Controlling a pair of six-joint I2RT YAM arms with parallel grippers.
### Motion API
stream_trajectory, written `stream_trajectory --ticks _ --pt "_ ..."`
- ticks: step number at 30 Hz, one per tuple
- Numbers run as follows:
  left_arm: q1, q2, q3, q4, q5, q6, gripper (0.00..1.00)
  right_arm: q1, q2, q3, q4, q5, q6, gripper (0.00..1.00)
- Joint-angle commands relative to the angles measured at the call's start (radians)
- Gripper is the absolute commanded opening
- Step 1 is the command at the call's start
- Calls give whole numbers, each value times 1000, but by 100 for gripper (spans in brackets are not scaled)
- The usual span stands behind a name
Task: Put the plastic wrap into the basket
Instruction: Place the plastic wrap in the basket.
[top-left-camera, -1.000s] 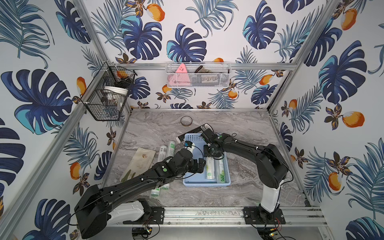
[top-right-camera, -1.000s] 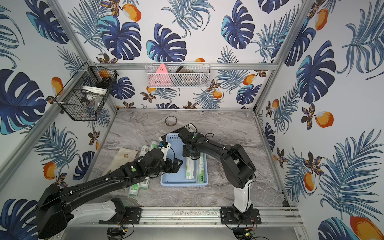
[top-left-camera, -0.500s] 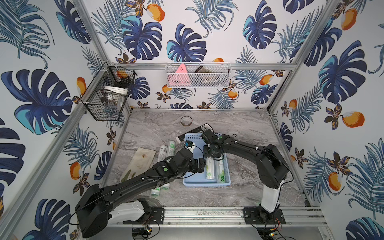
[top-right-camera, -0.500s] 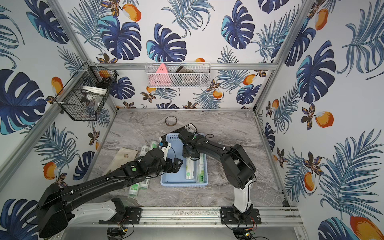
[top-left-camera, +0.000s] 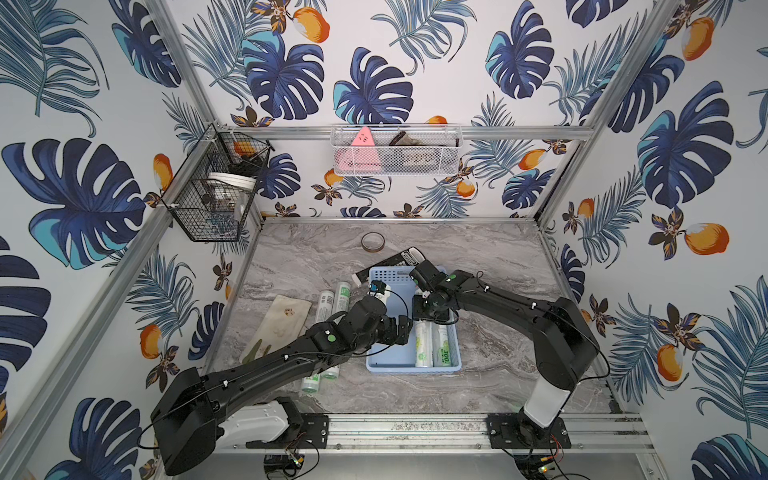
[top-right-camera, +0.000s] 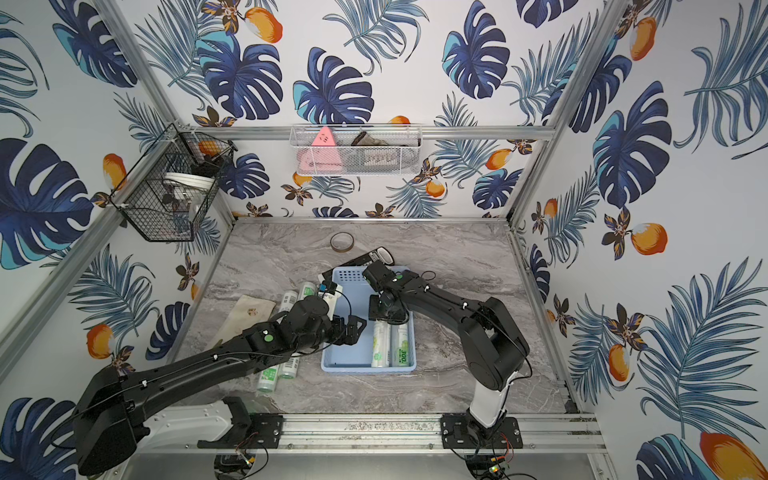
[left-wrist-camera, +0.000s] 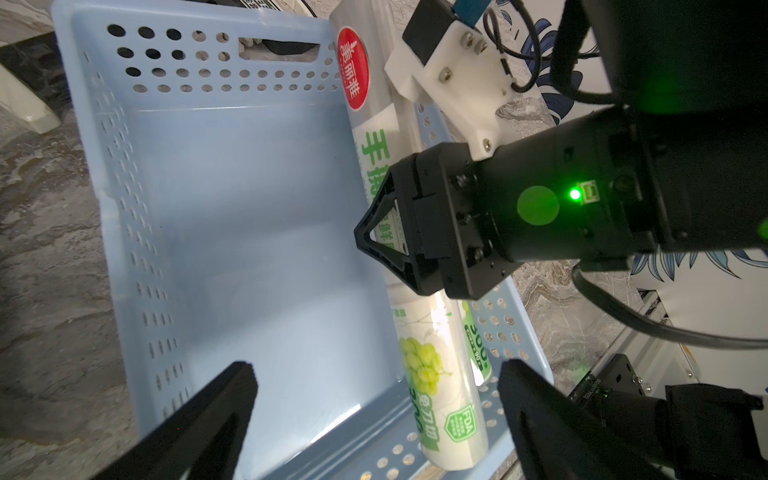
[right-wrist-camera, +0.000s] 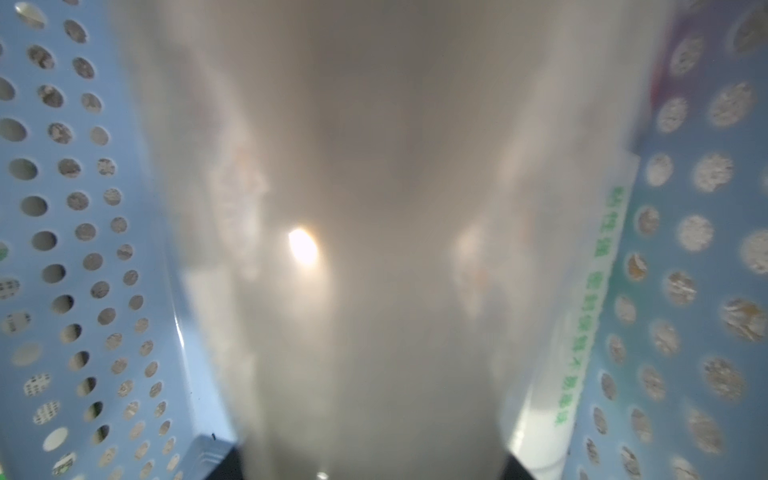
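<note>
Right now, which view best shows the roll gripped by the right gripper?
Left wrist: the gripped roll shows its red logo, green print and the right gripper clamped midway. Right wrist gives only a blur; both top views show just its near end.

Two green-printed plastic wrap rolls (top-left-camera: 422, 347) lie side by side along the light blue basket's (top-left-camera: 399, 367) three-o'clock wall. Two more rolls (top-left-camera: 343, 292) lie outside at nine o'clock.

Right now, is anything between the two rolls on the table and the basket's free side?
Only the left arm, lying across both table rolls from above. The basket's left half is bare; the other two rolls lie along its right wall, one in the shut right gripper.
</note>
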Motion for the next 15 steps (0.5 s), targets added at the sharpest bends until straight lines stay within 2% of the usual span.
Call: stream_trajectory --ticks 1,15 --pt "0 -5 6 19 4 -10 99 1 -9 -14 -28 -12 25 41" --pt "1 15 9 33 29 -5 99 1 107 10 -61 54 6 45"
